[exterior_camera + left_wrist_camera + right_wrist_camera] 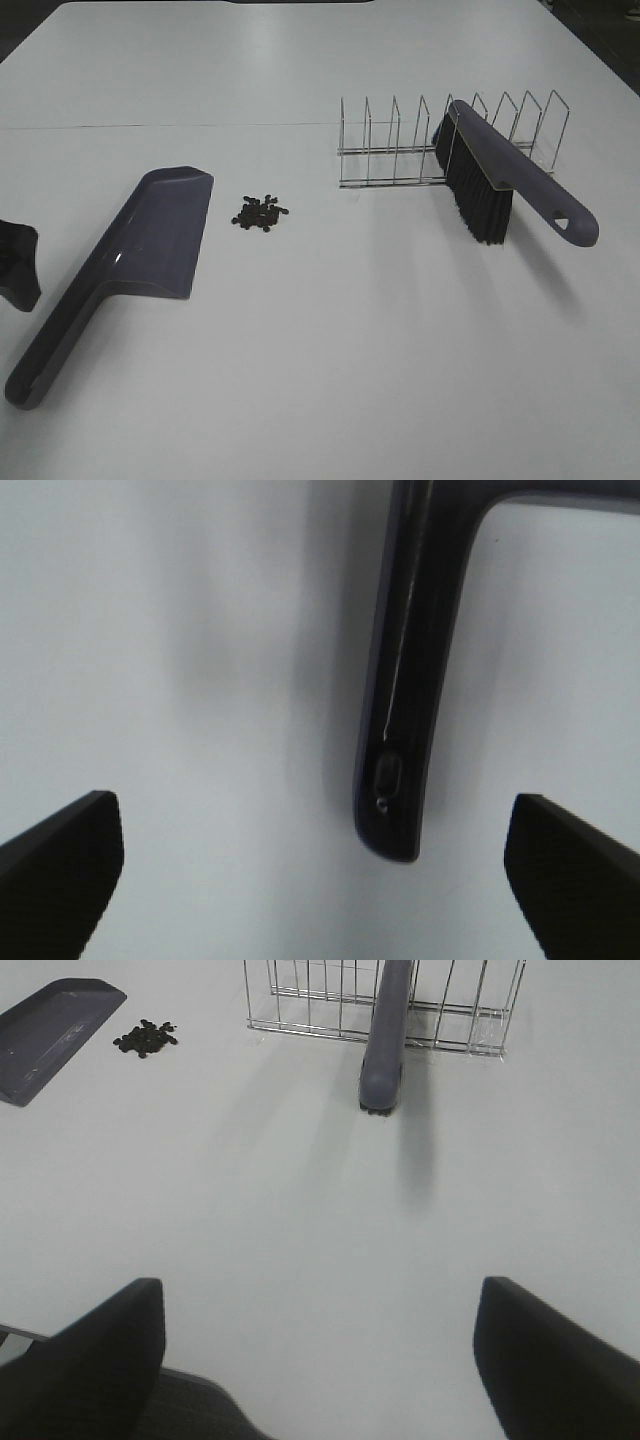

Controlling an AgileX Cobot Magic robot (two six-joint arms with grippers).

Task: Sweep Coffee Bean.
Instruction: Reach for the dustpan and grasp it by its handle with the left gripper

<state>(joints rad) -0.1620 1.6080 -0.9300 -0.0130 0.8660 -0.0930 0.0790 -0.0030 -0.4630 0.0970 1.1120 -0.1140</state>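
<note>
Left tool (18, 265) cut by frame edge; dustpan (400, 680) scoop cropped; beans (260, 212) uncountable

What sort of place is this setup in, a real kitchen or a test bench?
Most likely a staged test bench, not a kitchen: a plain white table holding only a dustpan, a brush propped in a wire rack, and a small pile of coffee beans.

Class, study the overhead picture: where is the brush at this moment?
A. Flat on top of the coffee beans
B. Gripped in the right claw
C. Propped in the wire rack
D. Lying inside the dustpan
C: the brush stands slotted between the wires of the wire rack, bristles down and handle jutting out, well apart from the dustpan and the coffee beans.
</note>
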